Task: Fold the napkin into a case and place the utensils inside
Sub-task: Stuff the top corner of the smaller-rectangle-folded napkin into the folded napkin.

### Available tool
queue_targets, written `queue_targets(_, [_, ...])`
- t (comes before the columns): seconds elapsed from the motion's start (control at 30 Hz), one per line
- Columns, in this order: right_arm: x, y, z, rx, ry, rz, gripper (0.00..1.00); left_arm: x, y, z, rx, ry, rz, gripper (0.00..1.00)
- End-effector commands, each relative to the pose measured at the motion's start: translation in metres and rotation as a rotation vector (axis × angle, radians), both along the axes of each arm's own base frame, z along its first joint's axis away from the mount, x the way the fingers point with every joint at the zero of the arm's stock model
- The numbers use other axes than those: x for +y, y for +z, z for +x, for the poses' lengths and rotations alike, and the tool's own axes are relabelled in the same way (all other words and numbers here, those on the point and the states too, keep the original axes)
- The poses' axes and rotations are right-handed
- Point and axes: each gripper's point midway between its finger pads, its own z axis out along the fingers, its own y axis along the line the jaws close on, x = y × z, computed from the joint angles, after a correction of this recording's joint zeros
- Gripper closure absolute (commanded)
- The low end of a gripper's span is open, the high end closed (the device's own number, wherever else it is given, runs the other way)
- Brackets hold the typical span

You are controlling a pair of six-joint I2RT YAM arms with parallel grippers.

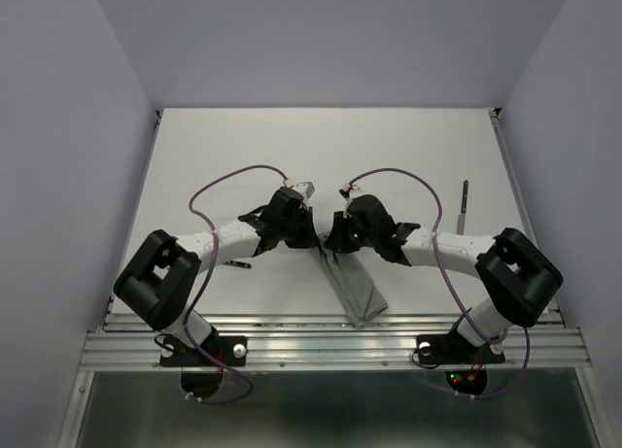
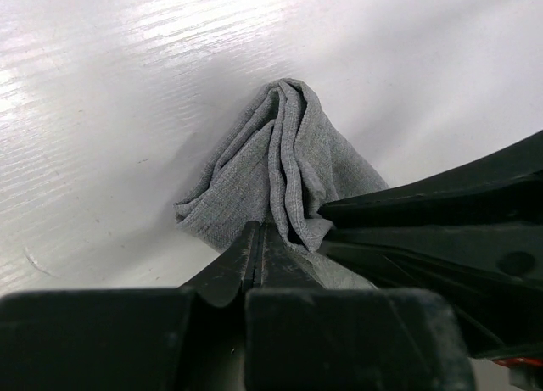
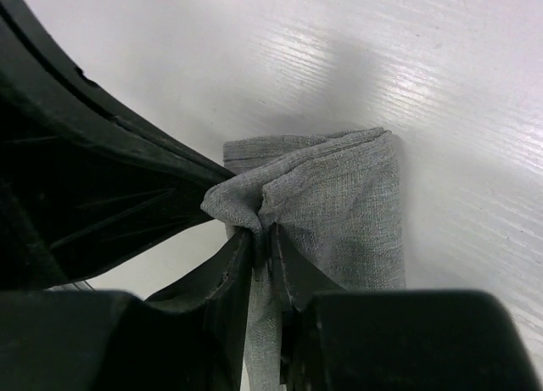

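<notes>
Dark and slim, one utensil (image 1: 234, 265) lies on the white bench (image 1: 389, 147) at the far left, partly under the left arm. Next, at the middle of the bench, the left tool (image 2: 259, 231) is clenched, its fingers pressed together on a bunched fold of the napkin (image 2: 280, 162). The grey cloth is folded into a narrow strip. It runs from the two tools toward the near edge, slanting a little to the right, and its far end is gathered into creases where both tools meet. Just beside the left one, the right tool (image 3: 263, 238) has its fingers slightly apart with a fold of the same end between them. I cannot tell whether it pinches the cloth or has let go. Well to the right, a second utensil (image 1: 464, 203) lies alone, pointing away from the arms.
</notes>
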Motion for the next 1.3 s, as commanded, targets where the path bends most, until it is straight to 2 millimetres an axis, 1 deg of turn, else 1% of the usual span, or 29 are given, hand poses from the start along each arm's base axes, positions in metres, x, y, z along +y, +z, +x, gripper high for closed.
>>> queue_targets(0.0, [-0.001, 0.021, 0.008, -0.071, -0.03, 0.049, 0.77, -0.004, 0.016, 0.004, -0.043, -0.011, -0.043, 1.0])
queue_targets(0.03, [-0.001, 0.024, 0.009, -0.077, -0.036, 0.055, 0.75, -0.004, 0.015, 0.003, -0.042, -0.011, -0.042, 1.0])
queue_targets(0.07, [-0.001, 0.025, 0.01, -0.08, -0.04, 0.059, 0.69, -0.004, 0.016, 0.004, -0.046, -0.01, -0.043, 1.0])
queue_targets(0.23, [-0.001, 0.024, 0.009, -0.071, -0.044, 0.062, 0.68, -0.003, 0.016, 0.005, -0.048, -0.006, -0.04, 1.0])
queue_targets(0.3, [-0.001, 0.026, 0.009, -0.072, -0.047, 0.069, 0.62, -0.002, 0.015, 0.004, -0.049, -0.005, -0.037, 1.0])
queue_targets(0.33, [-0.002, 0.027, 0.008, -0.075, -0.047, 0.071, 0.58, -0.002, 0.015, 0.004, -0.05, -0.004, -0.036, 1.0])
queue_targets(0.47, [-0.001, 0.037, 0.01, -0.096, -0.049, 0.089, 0.48, -0.001, 0.014, 0.004, -0.049, -0.002, -0.036, 1.0])
queue_targets(0.57, [0.0, 0.04, 0.013, -0.109, -0.05, 0.092, 0.45, -0.001, 0.013, 0.004, -0.047, -0.001, -0.036, 1.0])
queue_targets(0.7, [0.003, 0.045, 0.016, -0.118, -0.052, 0.108, 0.46, 0.0, 0.012, 0.003, -0.046, 0.001, -0.035, 1.0])
queue_targets(0.77, [0.008, 0.051, 0.016, -0.129, -0.041, 0.134, 0.48, 0.0, 0.013, 0.004, -0.047, 0.003, -0.036, 1.0])
queue_targets(0.83, [0.01, 0.051, 0.017, -0.13, -0.034, 0.139, 0.48, -0.001, 0.013, 0.003, -0.045, -0.006, -0.039, 1.0])
queue_targets(0.93, [0.013, 0.049, 0.019, -0.126, -0.029, 0.137, 0.5, -0.002, 0.012, 0.001, -0.042, -0.011, -0.041, 1.0])
queue_targets(1.2, [0.018, 0.035, 0.018, -0.095, -0.021, 0.138, 0.54, -0.003, 0.015, 0.003, -0.048, -0.011, -0.046, 1.0])
queue_targets(1.23, [0.019, 0.034, 0.019, -0.093, -0.021, 0.141, 0.55, -0.003, 0.014, 0.003, -0.046, -0.012, -0.045, 1.0])
queue_targets(1.27, [0.02, 0.035, 0.02, -0.094, -0.023, 0.142, 0.59, -0.004, 0.015, 0.003, -0.046, -0.013, -0.047, 1.0])
